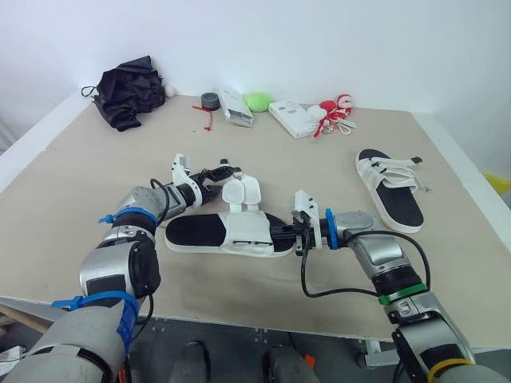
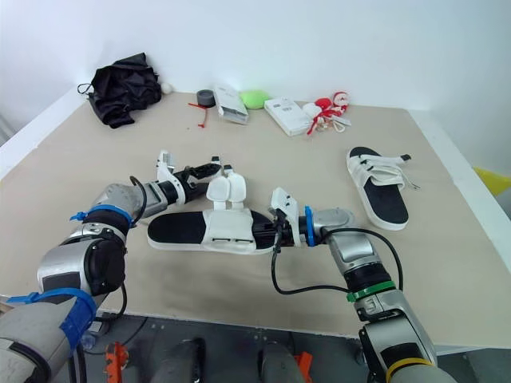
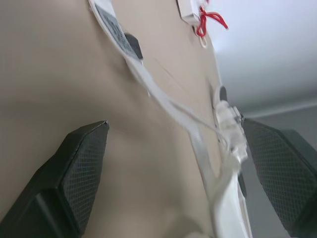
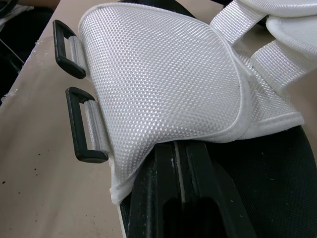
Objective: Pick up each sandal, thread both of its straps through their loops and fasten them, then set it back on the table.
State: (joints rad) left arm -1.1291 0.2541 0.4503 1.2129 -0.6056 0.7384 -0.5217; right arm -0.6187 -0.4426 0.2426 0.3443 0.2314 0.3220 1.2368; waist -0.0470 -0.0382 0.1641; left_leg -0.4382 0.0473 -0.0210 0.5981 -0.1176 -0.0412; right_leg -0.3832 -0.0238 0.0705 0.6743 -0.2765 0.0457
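**Open sandal steadied for threading**

The unfastened sandal (image 1: 227, 233) lay mid-table, its straps (image 1: 242, 193) flung back toward twelve o'clock. The right gripper (image 1: 297, 231), fingers closed together, pressed on its footbed from three o'clock, apparently to steady it. The left gripper (image 1: 226, 171), spread wide at eleven o'clock, straddled a strap, likely to catch it. The second sandal (image 1: 389, 188) sat at two o'clock. A white box (image 1: 293, 118) beyond showed nothing of its contents.

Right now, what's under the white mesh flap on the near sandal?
Black footbed shows past the edges of the mesh flap, and the right gripper meets its hem. What lies beneath the flap's middle is covered.
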